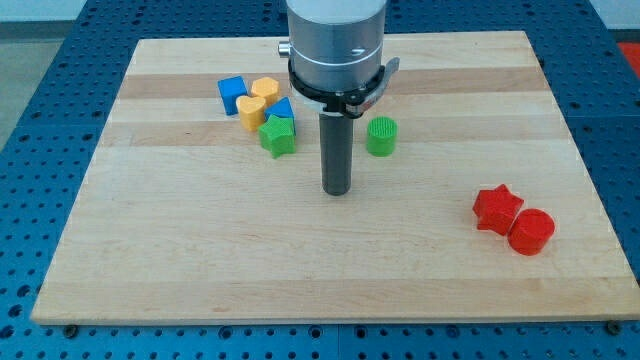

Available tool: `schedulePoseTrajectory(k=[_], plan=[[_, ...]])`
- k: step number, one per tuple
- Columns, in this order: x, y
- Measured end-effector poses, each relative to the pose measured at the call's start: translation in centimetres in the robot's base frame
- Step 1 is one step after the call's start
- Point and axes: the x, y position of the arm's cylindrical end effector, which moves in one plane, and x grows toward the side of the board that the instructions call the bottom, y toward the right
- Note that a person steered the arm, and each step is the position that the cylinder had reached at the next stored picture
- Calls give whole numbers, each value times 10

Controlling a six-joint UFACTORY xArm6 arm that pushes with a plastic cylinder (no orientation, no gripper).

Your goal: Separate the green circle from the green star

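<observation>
The green circle (381,136) sits just right of frame centre, well apart from the green star (278,135) at its left. My tip (337,191), a bare rod holding nothing, stands between them, slightly lower.

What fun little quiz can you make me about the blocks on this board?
1. True or false: my tip touches the green star.
2. Which block lies nearest the red star? A) green circle B) red circle C) blue block
3. Fill in: my tip stands between the green star and the green ____.

Key: 1 false, they are apart. 2 B, the two reds sit together at the view's right. 3 circle; the star is on the view's left of the tip, beside the yellow blocks.
</observation>
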Motion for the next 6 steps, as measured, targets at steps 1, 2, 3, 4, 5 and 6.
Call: schedulePoseTrajectory(k=[1, 2, 3, 4, 5, 6], plan=[[0, 0], [-9, -7], [-20, -70], [-20, -74], [-20, -74], [-24, -104]])
